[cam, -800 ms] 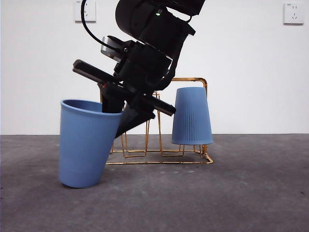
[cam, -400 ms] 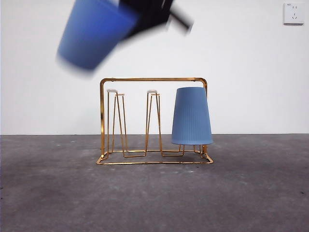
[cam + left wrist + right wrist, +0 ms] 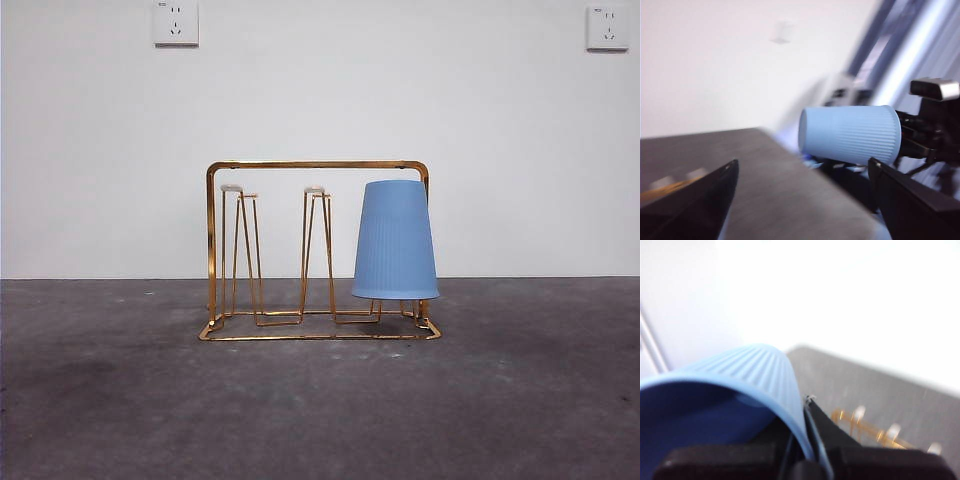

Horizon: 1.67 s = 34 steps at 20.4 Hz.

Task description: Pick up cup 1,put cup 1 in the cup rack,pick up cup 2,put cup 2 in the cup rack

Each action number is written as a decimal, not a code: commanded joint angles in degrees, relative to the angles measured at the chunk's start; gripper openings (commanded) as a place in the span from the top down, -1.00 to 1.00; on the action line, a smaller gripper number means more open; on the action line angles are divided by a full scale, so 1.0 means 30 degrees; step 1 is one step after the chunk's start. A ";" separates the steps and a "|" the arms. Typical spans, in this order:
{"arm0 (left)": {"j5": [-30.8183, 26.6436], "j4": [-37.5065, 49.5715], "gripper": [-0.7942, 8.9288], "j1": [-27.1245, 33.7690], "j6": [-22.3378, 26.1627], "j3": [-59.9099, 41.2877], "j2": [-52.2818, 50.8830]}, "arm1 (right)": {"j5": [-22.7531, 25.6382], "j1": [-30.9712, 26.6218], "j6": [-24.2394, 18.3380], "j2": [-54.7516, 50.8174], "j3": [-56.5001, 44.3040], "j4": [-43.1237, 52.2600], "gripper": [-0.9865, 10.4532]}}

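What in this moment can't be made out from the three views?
- Front view: neither arm nor the second cup is in frame; only the cup rack with one cup shows.
- Right wrist view: the held cup covers the right gripper's fingertips.
- Left wrist view: motion blur smears the table and background.

A bare test room, lab-like: plain white wall with two power sockets, and a dark grey tabletop under a fixed camera.
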 commanded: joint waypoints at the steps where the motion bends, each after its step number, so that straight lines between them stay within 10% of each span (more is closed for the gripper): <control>1: 0.2827 0.2637 -0.07 -0.0044 0.0641 -0.0226 0.1035 | 0.0044 0.0036 -0.1180 -0.1450 -0.0036 0.0780 0.85; 13: 1.0353 1.5671 -0.07 -0.0044 -0.1107 -0.0219 0.7439 | -0.0758 0.0036 -0.2535 -0.5005 -0.0036 0.3803 0.85; 34: 1.1191 2.9325 -0.07 0.0007 -0.5799 -0.0211 1.3274 | -0.3140 0.0036 -0.2521 -0.3264 -0.0044 0.5559 0.85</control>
